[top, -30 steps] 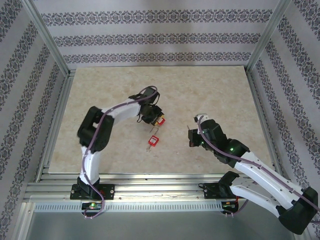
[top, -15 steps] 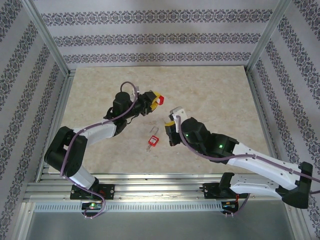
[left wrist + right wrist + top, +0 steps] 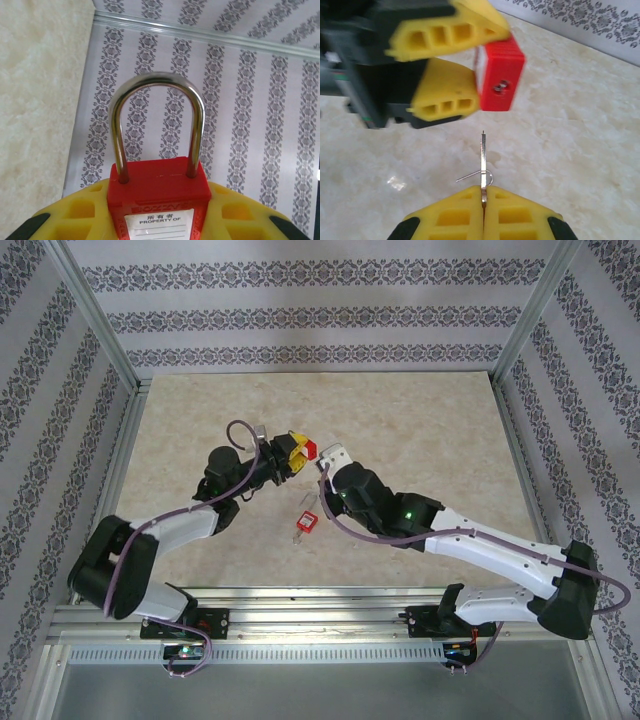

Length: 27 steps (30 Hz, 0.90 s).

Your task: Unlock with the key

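Top view, nearest the arm bases: a second lock [image 3: 305, 522] lies loose on the table [image 3: 420, 420], touching neither arm.

Just past it, the right gripper [image 3: 483, 192] is closed tight on the key [image 3: 483, 155], pinching it at the bow. The blade stands clear of the fingertips, edge-on to the wrist camera. A thin wire ring [image 3: 472, 175] hangs at the bow.

Beyond the key tip is the lock [image 3: 501, 75], red and held off the table. The left gripper [image 3: 296, 451] clamps its body between yellow fingers. The keyhole [image 3: 501, 87] faces the key but sits apart from it and a little to one side of the blade's line.

Risks, as a judgement:
- A straight push would likely hit the red face beside the hole.
- The thin pinch could then let the key swivel or slip out.
- A hard push might also slide the lock in its grip.
- The ring could catch on a finger.

The only thing held that takes anything in is the lock. Its keyhole is empty, and both legs of the shackle [image 3: 157, 77] sit down in the body, so it looks locked.

Farthest back is the patterned wall [image 3: 250, 100].
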### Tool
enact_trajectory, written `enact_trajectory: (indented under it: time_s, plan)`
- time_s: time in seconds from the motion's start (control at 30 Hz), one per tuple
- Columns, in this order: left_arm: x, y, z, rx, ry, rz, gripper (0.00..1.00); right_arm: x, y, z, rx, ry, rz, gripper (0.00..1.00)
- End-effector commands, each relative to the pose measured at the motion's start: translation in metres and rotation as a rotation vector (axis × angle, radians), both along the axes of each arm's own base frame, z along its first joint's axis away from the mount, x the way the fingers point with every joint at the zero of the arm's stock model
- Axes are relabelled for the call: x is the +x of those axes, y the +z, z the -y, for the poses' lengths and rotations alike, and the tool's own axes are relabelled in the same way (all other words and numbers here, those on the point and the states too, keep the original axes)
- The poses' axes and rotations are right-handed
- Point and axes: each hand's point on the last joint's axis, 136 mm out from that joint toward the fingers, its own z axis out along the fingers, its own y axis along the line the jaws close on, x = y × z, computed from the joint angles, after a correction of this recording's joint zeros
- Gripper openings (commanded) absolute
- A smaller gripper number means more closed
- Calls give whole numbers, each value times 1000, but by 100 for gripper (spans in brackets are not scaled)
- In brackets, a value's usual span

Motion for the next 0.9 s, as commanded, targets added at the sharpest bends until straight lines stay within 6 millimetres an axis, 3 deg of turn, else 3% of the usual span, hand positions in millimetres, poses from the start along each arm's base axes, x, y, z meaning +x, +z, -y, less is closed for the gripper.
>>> enact_trajectory:
  time_s: [0.0, 0.27, 0.87]
  plan:
    - [-13, 0, 0, 78, -41, 46, 0, 3, 17, 4, 11, 25, 30, 0]
    - [-21, -13, -1, 145, -58, 24, 0, -2, 19, 0, 62, 79, 13, 0]
    - [-24, -24, 2, 141, -57, -15, 0, -1, -13, -9, 38, 101, -67, 0]
